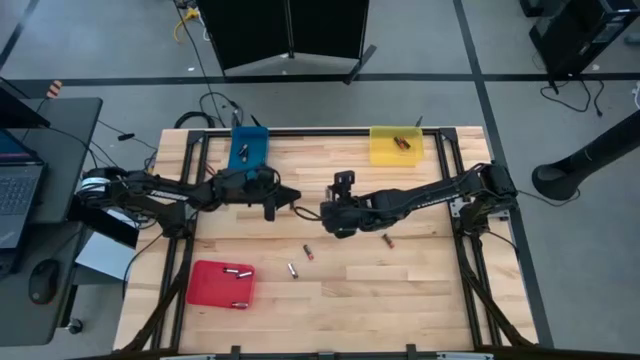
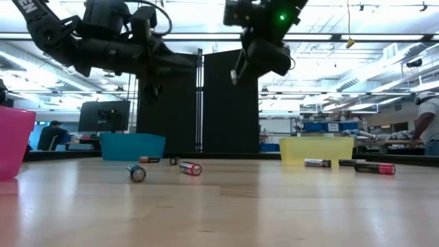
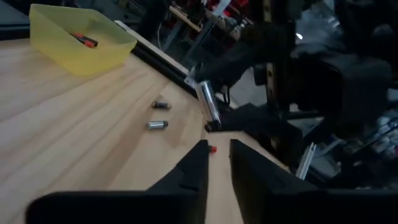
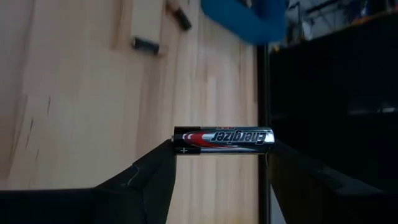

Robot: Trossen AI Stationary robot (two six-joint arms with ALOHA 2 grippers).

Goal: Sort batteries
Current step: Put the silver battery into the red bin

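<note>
My right gripper (image 4: 222,148) hangs over the middle of the table (image 1: 400,290), shut on a black-and-silver battery (image 4: 224,137), which also shows in the left wrist view (image 3: 208,104). Just to its left my left gripper (image 3: 217,147) points level toward it; its fingers stand a little apart with nothing between them. Loose batteries lie on their sides on the wood (image 1: 309,252), (image 1: 293,270), (image 1: 386,240). The red tray (image 1: 205,290) holds two batteries, the yellow tray (image 1: 382,152) one (image 1: 402,143), and the blue tray (image 1: 255,140) two. My right gripper holds the battery lengthwise between its two fingers, one finger on each end cap (image 4: 179,142), (image 4: 271,138). The fingers slant downward from the table's right. The battery spans the gap between them and is lifted clear of the table.
The black frame rails (image 1: 190,200) run along the table's left, right and far sides. Bare wood lies between the red tray and the right rail. Beyond the table are a desk with a laptop (image 1: 15,190) and, in the low view, a person (image 2: 429,123) at the far right.
</note>
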